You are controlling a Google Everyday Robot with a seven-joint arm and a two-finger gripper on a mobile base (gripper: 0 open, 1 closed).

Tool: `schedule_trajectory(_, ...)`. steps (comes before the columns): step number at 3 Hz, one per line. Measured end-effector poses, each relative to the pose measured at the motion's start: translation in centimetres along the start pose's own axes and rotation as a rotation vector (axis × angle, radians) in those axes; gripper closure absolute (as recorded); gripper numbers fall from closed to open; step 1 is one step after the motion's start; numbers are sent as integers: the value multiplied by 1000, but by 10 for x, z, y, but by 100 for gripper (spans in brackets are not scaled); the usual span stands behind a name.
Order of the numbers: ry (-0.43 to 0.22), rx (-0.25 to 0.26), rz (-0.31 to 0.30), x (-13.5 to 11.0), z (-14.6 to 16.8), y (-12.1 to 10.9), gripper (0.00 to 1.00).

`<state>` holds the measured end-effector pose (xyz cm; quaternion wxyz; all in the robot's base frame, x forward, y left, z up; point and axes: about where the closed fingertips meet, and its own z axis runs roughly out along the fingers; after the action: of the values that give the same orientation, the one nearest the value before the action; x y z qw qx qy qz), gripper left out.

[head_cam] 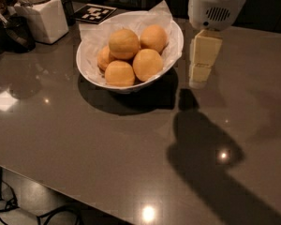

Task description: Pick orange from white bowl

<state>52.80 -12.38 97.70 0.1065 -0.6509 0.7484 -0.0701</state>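
Gripper (199, 78) hangs just beside white bowl (91, 74), its state I cannot tell | orange (124, 43) tops the pile inside | I judge it firm, light, smooth-skinned; grasp across its middle from above.

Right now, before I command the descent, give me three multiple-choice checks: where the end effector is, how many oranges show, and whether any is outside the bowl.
1. Where is the end effector relative to the white bowl?
A. above the fruit
B. beside its rim, to the right in the camera view
C. next to the jar

2. How many oranges show in the bowl?
A. three
B. five
C. seven

3. What state are the oranges in?
A. all in the bowl
B. one in the end effector
C. one lying outside the bowl

Answers:
1 B, it hangs over the table just outside the rim.
2 B, five round fruits can be counted.
3 A, none is outside the bowl.
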Motion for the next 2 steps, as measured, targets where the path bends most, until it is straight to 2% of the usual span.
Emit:
schedule_trajectory(1,-20,13,-41,-33,-7,-21,0)
schedule_trajectory(2,-57,16,-123,-80,-2,-44,0)
